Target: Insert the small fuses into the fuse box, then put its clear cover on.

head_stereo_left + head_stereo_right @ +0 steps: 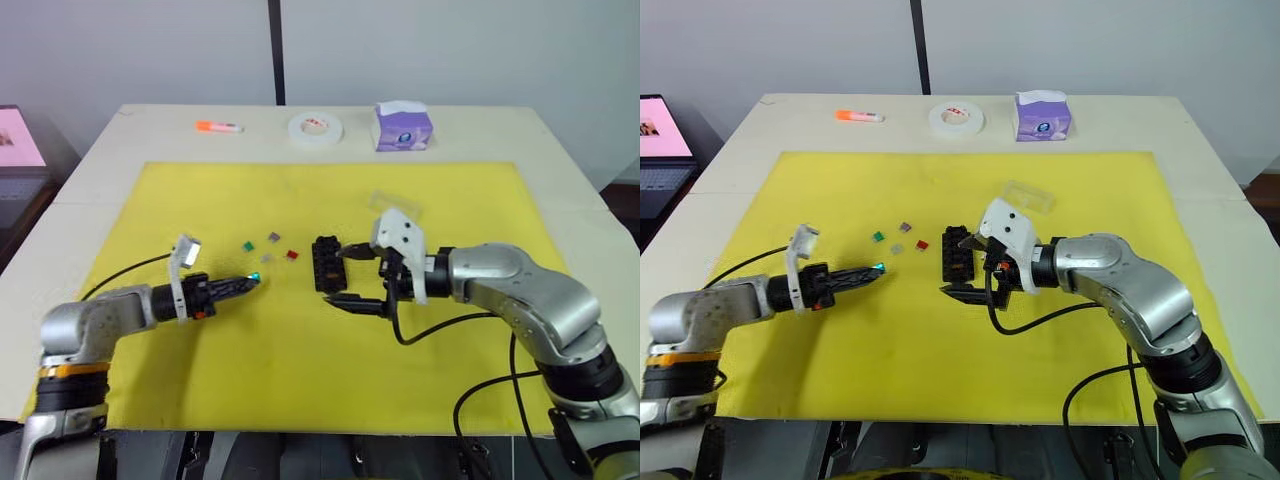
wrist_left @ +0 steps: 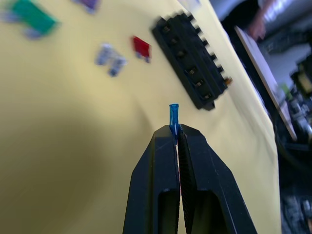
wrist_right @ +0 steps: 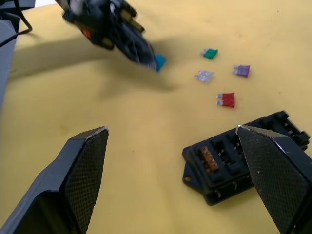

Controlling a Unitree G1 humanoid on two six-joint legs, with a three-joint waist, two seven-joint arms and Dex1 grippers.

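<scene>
With our left fingers pinching the tiny teal plastic fuse and right fingers spread, we should align its blades squarely over a slot in the small black plastic fuse box at three o'clock.

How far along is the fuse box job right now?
One orange fuse already sits in the fuse box. The left gripper holds the teal fuse; the right gripper is open beside the box. Green, purple, grey and red fuses still lie loose, and the clear cover is off.
</scene>
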